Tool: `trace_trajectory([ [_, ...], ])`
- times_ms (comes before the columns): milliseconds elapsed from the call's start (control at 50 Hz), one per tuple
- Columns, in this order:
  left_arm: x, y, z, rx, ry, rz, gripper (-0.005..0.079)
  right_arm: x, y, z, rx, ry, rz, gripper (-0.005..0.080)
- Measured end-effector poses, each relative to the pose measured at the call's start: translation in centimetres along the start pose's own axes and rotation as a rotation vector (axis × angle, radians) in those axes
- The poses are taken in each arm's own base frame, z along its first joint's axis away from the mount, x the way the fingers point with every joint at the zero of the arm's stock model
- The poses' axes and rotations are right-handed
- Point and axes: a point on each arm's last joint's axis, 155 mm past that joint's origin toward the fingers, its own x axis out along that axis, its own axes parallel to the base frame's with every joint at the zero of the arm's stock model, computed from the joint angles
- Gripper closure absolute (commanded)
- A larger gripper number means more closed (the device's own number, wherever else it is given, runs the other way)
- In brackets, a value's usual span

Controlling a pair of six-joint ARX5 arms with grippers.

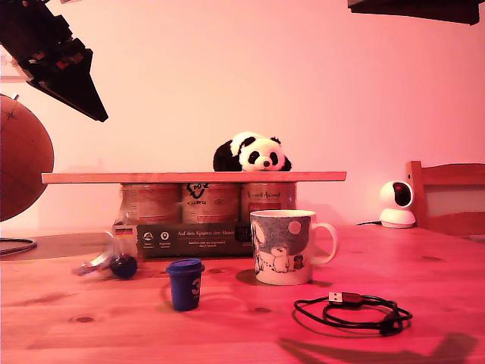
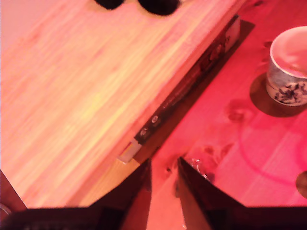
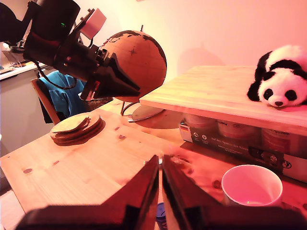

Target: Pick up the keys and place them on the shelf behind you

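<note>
My first pincer (image 2: 163,165): jaws slightly apart, empty, hanging high over shelf (image 2: 86,86) front edge. Keys (image 2: 199,165) on bench (image 2: 268,158) below, just beside one fingertip in first wrist view. My second pincer (image 3: 160,160): jaws pressed nearly together, nothing between. Exterior view: keys (image 1: 114,265) lie left of mug (image 1: 284,246), in front of shelf (image 1: 189,177); panda (image 1: 252,153) on shelf.

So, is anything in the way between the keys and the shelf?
Nothing visible. The keys lie on the table in front of the tray of cans, lower than the shelf, by its end at the exterior view's left. That end is bare; the panda sits near the middle.
</note>
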Motion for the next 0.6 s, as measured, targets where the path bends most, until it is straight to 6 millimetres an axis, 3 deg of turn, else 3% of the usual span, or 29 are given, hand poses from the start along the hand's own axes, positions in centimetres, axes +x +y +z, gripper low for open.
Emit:
trace_trajectory([
  [180, 0.0, -0.1, -0.2, -0.003, 0.009, -0.005, 0.06, 0.0, 0.0, 0.0, 0.0, 0.0, 0.0, 0.0764],
  [460, -0.1, -1.8, -2.2, -0.032, 0.086, -0.077, 0.0599, 0.0, 0.0, 0.0, 0.0, 0.0, 0.0, 0.0764],
  [600, 1.4, -3.2, -3.4, -0.135, 0.13, -0.147, 0.0593, 0.0, 0.0, 0.0, 0.0, 0.0, 0.0, 0.0764],
])
